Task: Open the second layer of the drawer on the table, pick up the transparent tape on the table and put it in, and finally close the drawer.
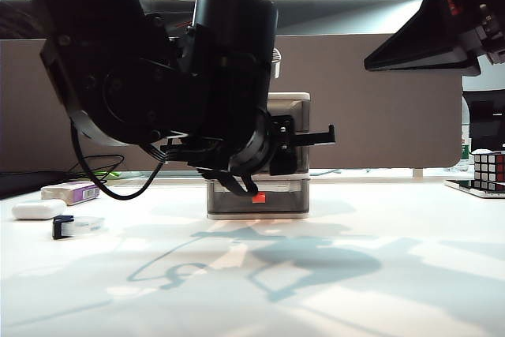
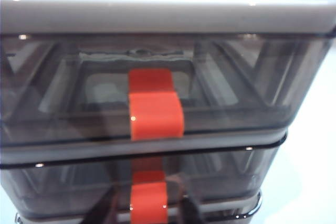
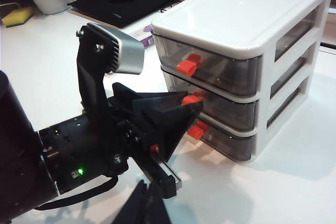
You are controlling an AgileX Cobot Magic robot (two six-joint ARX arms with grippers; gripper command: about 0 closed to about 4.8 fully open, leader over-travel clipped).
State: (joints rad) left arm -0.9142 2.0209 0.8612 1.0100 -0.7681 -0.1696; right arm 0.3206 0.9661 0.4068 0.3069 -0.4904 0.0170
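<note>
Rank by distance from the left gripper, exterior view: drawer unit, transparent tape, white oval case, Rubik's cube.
Left gripper is at the drawer front.
1. Drawer: right at the gripper, centre.
2. Transparent tape: on the table, left.
3. White oval case: further left, just behind the tape.
4. Rubik's cube: far right edge.

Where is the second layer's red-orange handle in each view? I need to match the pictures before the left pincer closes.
Exterior view: hidden behind the left arm; only the bottom tier's handle shows.
Left wrist view: second layer's handle at the lower edge, between the left pincer's blurred fingers, under the top tier's handle.
Right wrist view: middle handle, at the left pincer's tip.
Shared landmark: the drawer's white top.
</note>
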